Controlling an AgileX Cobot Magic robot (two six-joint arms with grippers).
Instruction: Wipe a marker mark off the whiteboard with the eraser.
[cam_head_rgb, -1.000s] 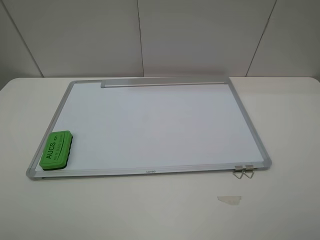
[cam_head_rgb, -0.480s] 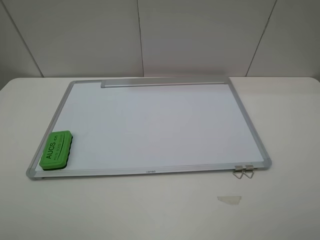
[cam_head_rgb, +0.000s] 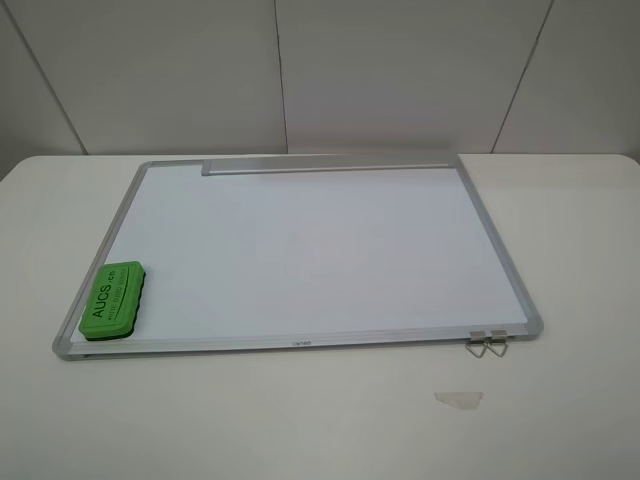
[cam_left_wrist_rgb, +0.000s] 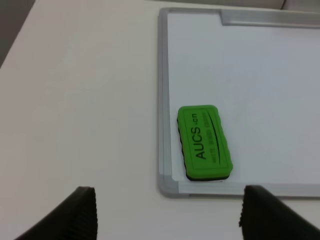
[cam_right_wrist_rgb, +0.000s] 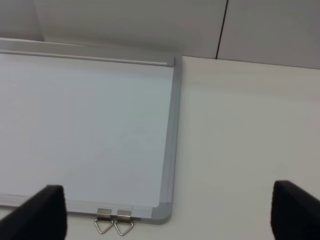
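The whiteboard (cam_head_rgb: 320, 250) lies flat on the table, silver-framed, with its tray strip (cam_head_rgb: 325, 164) along the far edge. On its near left corner rests the green eraser (cam_head_rgb: 113, 297) (cam_left_wrist_rgb: 204, 142), lettering up. I see no marker mark on the white surface in any view. My left gripper (cam_left_wrist_rgb: 170, 220) hovers open just short of that corner, its dark fingertips (cam_left_wrist_rgb: 80, 215) wide apart and the eraser ahead of them. Open too, my right gripper (cam_right_wrist_rgb: 167, 215) hangs short of the board's near right corner (cam_right_wrist_rgb: 162, 212). Neither arm shows in the high view.
Two metal clips (cam_head_rgb: 487, 343) (cam_right_wrist_rgb: 114, 221) hang off the board's near right edge. A pale scrap of tape (cam_head_rgb: 459, 399) lies on the white table in front of them. A panelled wall rises behind the table.
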